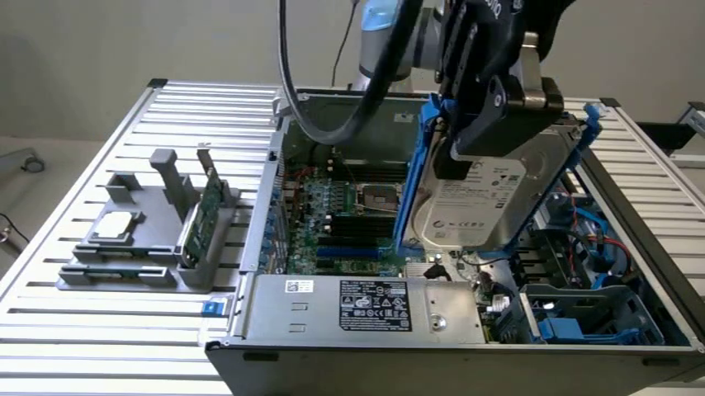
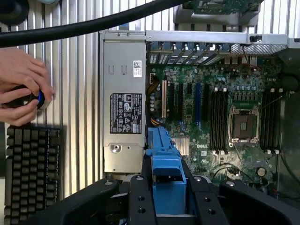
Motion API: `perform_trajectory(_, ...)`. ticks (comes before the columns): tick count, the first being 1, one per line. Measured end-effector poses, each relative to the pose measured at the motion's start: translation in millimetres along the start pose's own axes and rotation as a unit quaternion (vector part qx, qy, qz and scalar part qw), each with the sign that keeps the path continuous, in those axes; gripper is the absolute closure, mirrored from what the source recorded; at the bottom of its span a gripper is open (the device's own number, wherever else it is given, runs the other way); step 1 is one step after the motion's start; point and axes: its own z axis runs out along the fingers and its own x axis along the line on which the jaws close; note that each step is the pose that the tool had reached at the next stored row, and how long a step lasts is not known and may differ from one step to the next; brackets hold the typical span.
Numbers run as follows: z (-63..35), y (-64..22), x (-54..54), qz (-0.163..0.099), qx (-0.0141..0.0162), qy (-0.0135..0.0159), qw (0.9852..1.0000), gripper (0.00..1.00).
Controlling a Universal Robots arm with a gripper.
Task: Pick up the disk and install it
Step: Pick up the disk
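Observation:
The disk (image 1: 480,202), a silver-grey hard drive with a white label and blue carrier rails, hangs tilted above the open computer case (image 1: 441,367). My gripper (image 1: 498,124) grips its upper end, holding it over the motherboard (image 1: 342,206) and clear of it. In the wrist view the disk's blue carrier (image 2: 166,168) sits clamped between my black fingers (image 2: 140,204), with the motherboard (image 2: 225,117) below.
A grey fixture (image 1: 138,272) at the exterior view's left holds a small silver chip (image 1: 115,227) and an upright green card (image 1: 196,219). The power supply (image 1: 364,305) and blue drive bays (image 1: 584,318) line the case front. A person's hand (image 2: 21,86) rests by a keyboard (image 2: 30,173).

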Motion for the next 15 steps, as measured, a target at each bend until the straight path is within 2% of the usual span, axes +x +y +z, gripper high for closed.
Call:
perform_trajectory(7, 1.4, -24.7, 16.7, 0.000, 0.0000, 0.0000, 1.0000, 0.67)
perform_trajectory(15, 3.6, -57.3, 33.2, 0.000, 0.0000, 0.0000, 1.0000, 0.67)
